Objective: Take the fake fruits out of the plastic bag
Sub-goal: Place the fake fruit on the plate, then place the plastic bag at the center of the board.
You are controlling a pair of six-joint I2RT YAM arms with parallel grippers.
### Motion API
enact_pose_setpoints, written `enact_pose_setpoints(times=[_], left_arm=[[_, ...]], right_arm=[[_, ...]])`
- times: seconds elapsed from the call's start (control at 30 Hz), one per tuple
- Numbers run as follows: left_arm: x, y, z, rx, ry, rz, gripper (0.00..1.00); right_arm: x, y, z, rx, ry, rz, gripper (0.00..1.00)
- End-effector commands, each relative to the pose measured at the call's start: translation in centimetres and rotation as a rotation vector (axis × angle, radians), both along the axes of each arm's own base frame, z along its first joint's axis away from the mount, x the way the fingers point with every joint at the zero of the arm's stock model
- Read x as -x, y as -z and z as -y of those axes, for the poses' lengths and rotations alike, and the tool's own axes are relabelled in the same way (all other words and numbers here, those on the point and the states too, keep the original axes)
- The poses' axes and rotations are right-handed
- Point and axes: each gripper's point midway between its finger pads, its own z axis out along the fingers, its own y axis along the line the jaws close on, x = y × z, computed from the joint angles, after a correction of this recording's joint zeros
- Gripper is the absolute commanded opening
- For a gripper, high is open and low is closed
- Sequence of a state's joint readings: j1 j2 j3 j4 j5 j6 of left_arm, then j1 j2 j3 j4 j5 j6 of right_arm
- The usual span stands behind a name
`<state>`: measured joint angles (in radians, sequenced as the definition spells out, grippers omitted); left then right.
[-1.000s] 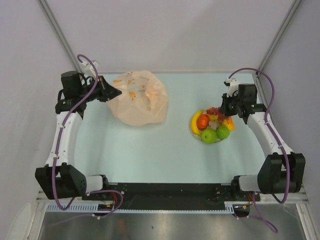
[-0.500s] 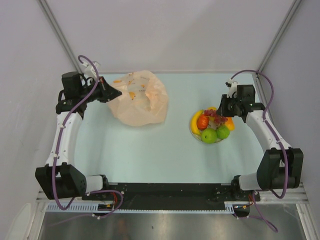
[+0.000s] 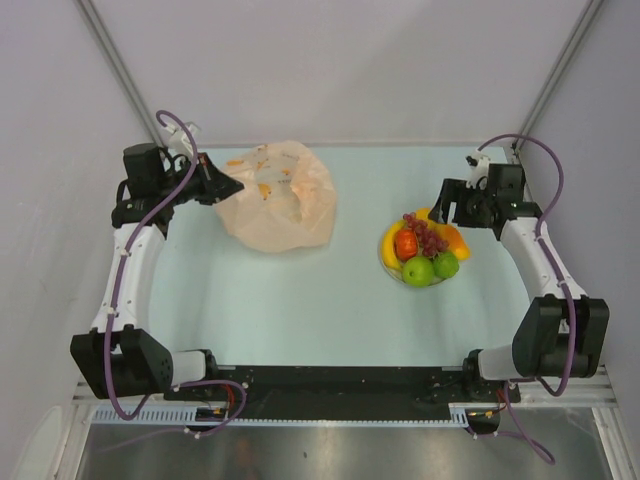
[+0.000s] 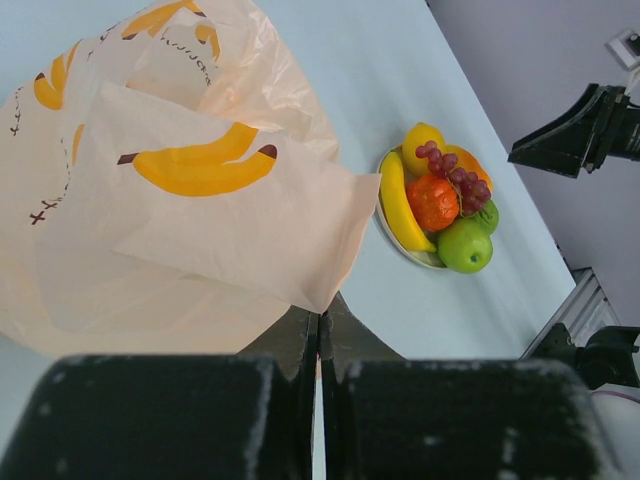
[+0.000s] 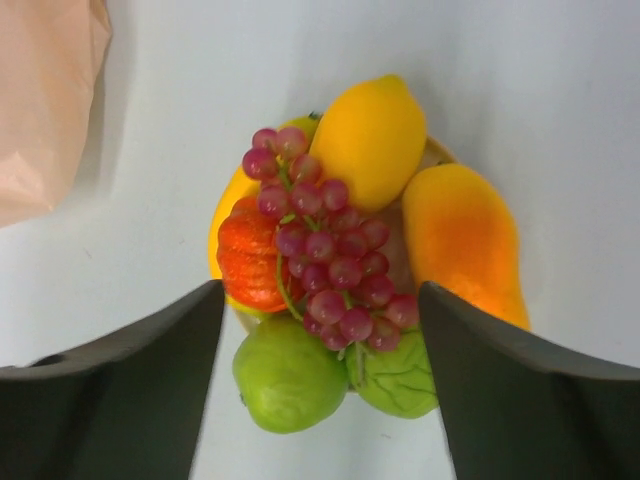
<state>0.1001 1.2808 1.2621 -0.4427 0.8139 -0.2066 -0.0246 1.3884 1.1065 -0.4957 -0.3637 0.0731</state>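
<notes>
The peach plastic bag point(image 3: 277, 196) lies crumpled at the back left, printed with bananas point(image 4: 205, 170). My left gripper point(image 3: 236, 185) is shut on the bag's edge, its tips pinching a corner of the film point(image 4: 320, 316). The fake fruits are piled on a cream plate point(image 4: 399, 250) right of centre. A dark red grape bunch point(image 5: 325, 245) lies on top of a lemon point(image 5: 370, 140), an orange fruit point(image 5: 465, 240), a red fruit point(image 5: 250, 265), a banana point(image 3: 391, 245) and a green apple point(image 5: 288, 375). My right gripper point(image 5: 320, 330) hangs open just behind the pile, holding nothing.
A second green fruit point(image 5: 400, 375) sits beside the apple. Grey walls close in the back and both sides, with metal posts in the corners. The arm bases stand at the near table edge. Pale table surface point(image 3: 320, 300) stretches between the bag and the plate.
My right gripper has opened and turned a little. The grape bunch it held now lies on the fruit pile. The left arm and the bag have not moved.
</notes>
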Motion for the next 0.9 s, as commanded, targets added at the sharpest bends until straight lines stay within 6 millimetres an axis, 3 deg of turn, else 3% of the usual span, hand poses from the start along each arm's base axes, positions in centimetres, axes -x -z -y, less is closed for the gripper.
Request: enact_pose_setpoints(times=[0.0, 0.07, 0.17, 0.33, 0.4, 0.43, 0.47, 0.5, 0.77, 0.87], left_arm=[[-0.1, -0.5, 0.1, -0.014, 0.018, 0.046, 0.0], [0.1, -0.6, 0.1, -0.016, 0.02, 0.049, 0.0], [0.4, -0.9, 0.1, -0.023, 0.021, 0.065, 0.0], [0.2, -2.4, -0.9, -0.083, -0.038, 0.12, 0.0], [0.0, -2.8, -1.7, -0.107, -0.077, 0.129, 0.01], [-0.2, -3.3, -2.0, -0.121, -0.091, 0.144, 0.12], [-0.2, -3.5, -2.2, -0.131, -0.1, 0.15, 0.3], [-0.2, -3.7, -2.5, -0.145, -0.118, 0.156, 0.98], [0.8, -5.7, -3.8, -0.22, -0.191, 0.228, 1.0], [1.2, -5.2, -4.9, -0.27, -0.235, 0.222, 1.0]], right_arm=[[-2.3, -5.2, 1.6, 0.072, 0.027, 0.189, 0.9], [-2.7, -6.0, 2.8, 0.116, 0.078, 0.219, 0.96], [-2.9, -7.0, 4.3, 0.168, 0.152, 0.247, 0.98], [-1.6, -5.4, 6.8, 0.244, 0.282, 0.159, 1.0], [-1.2, -5.0, 6.8, 0.24, 0.291, 0.14, 1.0], [-1.1, -5.2, 6.8, 0.241, 0.29, 0.143, 1.0], [-1.1, -5.2, 6.8, 0.238, 0.293, 0.144, 1.0], [-1.1, -5.2, 6.8, 0.235, 0.295, 0.142, 1.0], [-1.0, -6.0, 7.1, 0.217, 0.352, 0.16, 1.0], [-0.9, -6.5, 7.3, 0.221, 0.359, 0.174, 1.0]])
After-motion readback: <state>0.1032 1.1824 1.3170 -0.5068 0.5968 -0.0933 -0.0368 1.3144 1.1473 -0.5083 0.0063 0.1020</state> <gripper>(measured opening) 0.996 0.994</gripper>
